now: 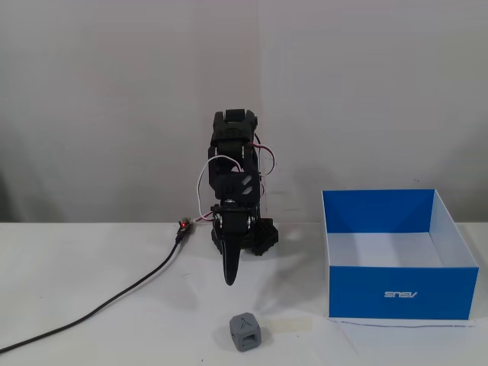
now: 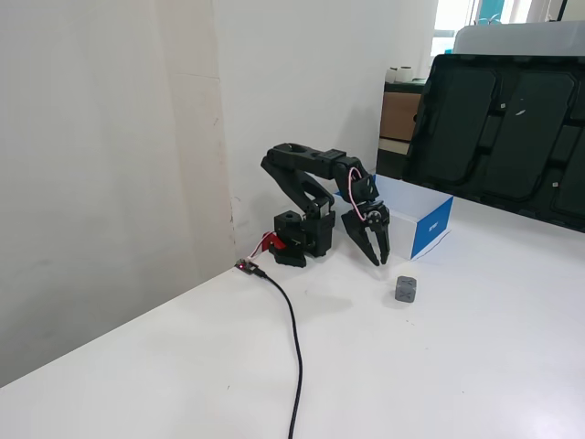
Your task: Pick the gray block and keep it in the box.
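The gray block [image 1: 245,332] [image 2: 406,290], a small cube with a light triangle-like mark, sits on the white table near its front edge. In both fixed views the black arm's gripper [image 1: 229,279] [image 2: 376,261] hangs point-down above the table, behind and above the block, apart from it. Its jaws look closed together with nothing between them. The box [image 1: 400,293] [image 2: 432,226], blue-walled, white inside and open-topped, stands to the right of the block in a fixed view, with nothing showing in it.
A black cable [image 1: 107,303] [image 2: 294,337] runs from a red connector [image 1: 184,226] beside the arm's base across the table. A pale strip of tape [image 1: 290,325] lies just right of the block. A large black tray-like panel [image 2: 498,128] leans behind the table.
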`<state>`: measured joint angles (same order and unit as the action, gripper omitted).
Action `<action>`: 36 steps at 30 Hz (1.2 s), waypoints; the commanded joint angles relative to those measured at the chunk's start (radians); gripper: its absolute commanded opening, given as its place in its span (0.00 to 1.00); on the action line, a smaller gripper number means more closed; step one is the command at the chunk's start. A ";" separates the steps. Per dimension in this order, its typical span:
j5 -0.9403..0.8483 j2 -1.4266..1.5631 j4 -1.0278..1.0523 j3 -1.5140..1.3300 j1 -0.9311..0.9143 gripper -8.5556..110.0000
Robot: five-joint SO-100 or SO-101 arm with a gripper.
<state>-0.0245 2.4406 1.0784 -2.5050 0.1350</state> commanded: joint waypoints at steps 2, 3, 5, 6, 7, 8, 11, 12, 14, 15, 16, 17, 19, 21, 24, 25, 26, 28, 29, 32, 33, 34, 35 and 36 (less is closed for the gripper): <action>-0.048 -0.052 -0.038 0.109 0.018 0.07; -0.058 -0.057 -0.046 0.110 0.021 0.07; -0.083 -0.080 -0.060 0.120 0.025 0.07; -0.095 -0.098 -0.063 0.129 0.026 0.07; -0.098 -0.129 -0.064 0.147 0.025 0.08; -0.101 -0.170 -0.058 0.173 0.021 0.08; -0.104 -0.328 -0.031 0.273 0.009 0.10; -0.106 -0.379 -0.023 0.308 0.006 0.10; -0.123 -0.474 -0.006 0.370 0.006 0.11; -0.124 -0.514 -0.006 0.394 0.003 0.11; -0.129 -0.549 -0.006 0.416 0.002 0.11; -0.129 -0.583 -0.006 0.436 0.002 0.13; -0.130 -0.637 0.002 0.469 -0.002 0.19; -0.130 -0.661 0.003 0.485 -0.003 0.21; -0.130 -0.667 -0.008 0.482 0.005 0.26; -0.130 -0.667 -0.011 0.479 0.009 0.27; -0.132 -0.667 -0.012 0.476 0.015 0.28; -0.137 -0.669 -0.015 0.471 0.029 0.29; -0.137 -0.669 -0.018 0.469 0.037 0.29; -0.137 -0.678 -0.021 0.465 0.063 0.29; -0.137 -0.680 -0.023 0.462 0.071 0.29; -0.137 -0.681 -0.028 0.457 0.075 0.29; -0.137 -0.683 -0.031 0.454 0.080 0.29; -0.137 -0.686 -0.034 0.453 0.083 0.29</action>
<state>-0.1488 1.7503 1.0692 -2.0970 0.2025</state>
